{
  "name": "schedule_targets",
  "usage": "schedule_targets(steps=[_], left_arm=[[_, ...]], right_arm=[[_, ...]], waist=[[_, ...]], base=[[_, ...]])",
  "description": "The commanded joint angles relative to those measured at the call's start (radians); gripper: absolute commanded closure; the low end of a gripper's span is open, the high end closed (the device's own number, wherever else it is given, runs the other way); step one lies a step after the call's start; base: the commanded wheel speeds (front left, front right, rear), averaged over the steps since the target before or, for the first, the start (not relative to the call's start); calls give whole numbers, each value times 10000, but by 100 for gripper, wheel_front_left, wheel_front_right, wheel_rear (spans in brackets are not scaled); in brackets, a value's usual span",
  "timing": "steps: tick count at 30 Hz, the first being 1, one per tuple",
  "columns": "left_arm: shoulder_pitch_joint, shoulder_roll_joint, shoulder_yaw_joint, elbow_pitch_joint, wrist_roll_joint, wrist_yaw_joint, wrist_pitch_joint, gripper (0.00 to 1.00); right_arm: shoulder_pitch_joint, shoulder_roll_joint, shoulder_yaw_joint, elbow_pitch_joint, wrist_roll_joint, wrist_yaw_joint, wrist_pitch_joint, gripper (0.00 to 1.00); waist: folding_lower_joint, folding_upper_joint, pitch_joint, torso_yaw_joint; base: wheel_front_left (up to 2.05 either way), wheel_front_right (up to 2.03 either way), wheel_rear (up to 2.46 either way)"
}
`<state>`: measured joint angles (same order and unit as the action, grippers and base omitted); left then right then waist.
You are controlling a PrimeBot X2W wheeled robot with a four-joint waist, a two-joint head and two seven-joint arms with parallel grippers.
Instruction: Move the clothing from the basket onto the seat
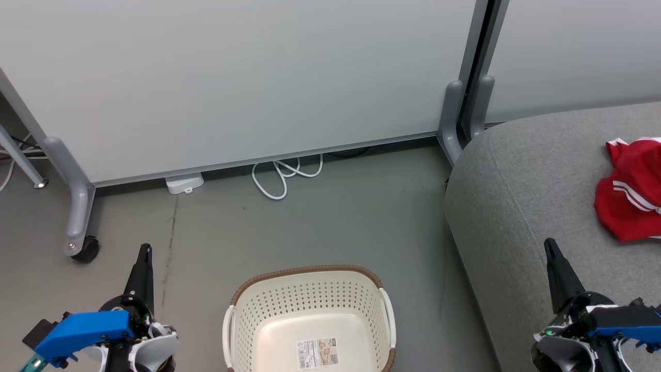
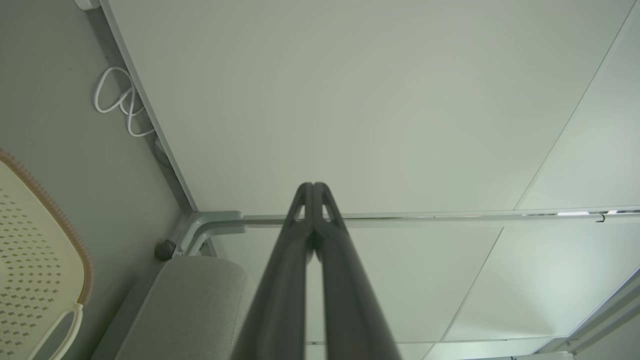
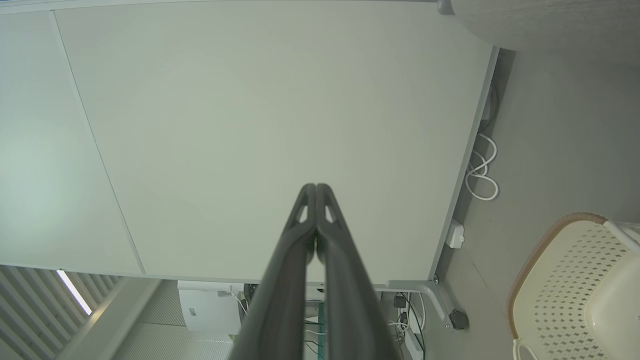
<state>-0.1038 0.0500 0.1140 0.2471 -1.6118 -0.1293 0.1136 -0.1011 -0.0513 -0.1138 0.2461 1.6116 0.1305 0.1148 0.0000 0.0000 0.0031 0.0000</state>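
Note:
The cream-white basket (image 1: 310, 315) stands on the floor at the bottom middle of the head view, holding nothing but the label sticker on its base; its rim also shows as basket (image 2: 35, 240) and basket (image 3: 575, 285). Red clothing (image 1: 632, 188) with white stripes lies crumpled on the grey seat (image 1: 537, 206) at the right edge. My left gripper (image 1: 146, 249) is shut and holds nothing, left of the basket over the floor. My right gripper (image 1: 549, 243) is shut and holds nothing, above the seat's front part, left of and nearer than the clothing.
A pale partition wall (image 1: 232, 77) on grey wheeled feet (image 1: 77, 206) runs behind the basket. A white cable (image 1: 284, 175) and a small white box (image 1: 184, 183) lie on the floor at its base. A second partition post (image 1: 465, 113) stands by the seat's corner.

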Motion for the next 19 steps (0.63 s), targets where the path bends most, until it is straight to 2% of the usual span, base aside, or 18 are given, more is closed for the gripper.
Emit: schedule_targets(steps=[1, 19], left_arm=[[-97, 5, 20, -41, -21, -26, 43, 100], [-97, 5, 19, -42, -22, -26, 40, 100]], right_arm=[[-144, 20, -16, -27, 23, 4, 27, 100], [-143, 20, -14, -27, 25, 4, 26, 100]], waist=[[0, 0, 0, 0], [0, 0, 0, 0]], base=[[0, 0, 0], [0, 0, 0]])
